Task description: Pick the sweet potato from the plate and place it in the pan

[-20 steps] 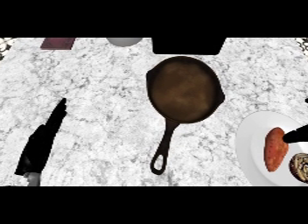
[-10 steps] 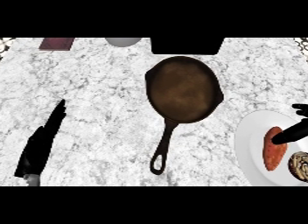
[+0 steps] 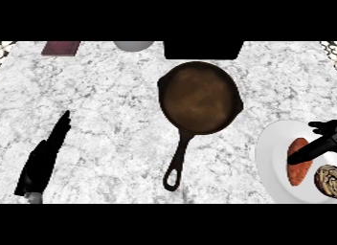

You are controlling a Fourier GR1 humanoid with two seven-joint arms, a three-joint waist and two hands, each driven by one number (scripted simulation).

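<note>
Hidden or cut off:
- Right hand (image 3: 325,142) entering from right edge; forearm out of frame, only dark fingers and thumb visible
- Plate (image 3: 270,143) white, cropped by right edge and lower band
- Round brownish swirled item (image 3: 331,179) on plate's lower right, partly cropped; identity unclear
- Dark red flat object (image 3: 61,47), pale rounded object (image 3: 134,45) and black rectangular object (image 3: 203,50) at far edge, all cut by upper band; none identifiable
- Patterned strips in both upper corners, too small to make out

Fingers:
- Right hand: one long digit stretched down-left, tip over the upper part of the sweet potato (image 3: 297,161); contact or slight clearance, cannot tell. Remaining fingers bent but spread above it, not closed round anything. Nothing held
- Left hand (image 3: 44,158): at lower left, flat, fingers straight and together, pointing away from the body; nothing held, resting position

Task item:
- Sweet potato orange-brown, elongated, lying on plate, left of the swirled item
- Pan (image 3: 199,103) dark, oval bowl at centre, handle running down toward near edge with loop at end; bowl bare, well apart from plate

Surface and room:
- Surface (image 3: 107,105) grey-white speckled stone, filling most of the view
</note>
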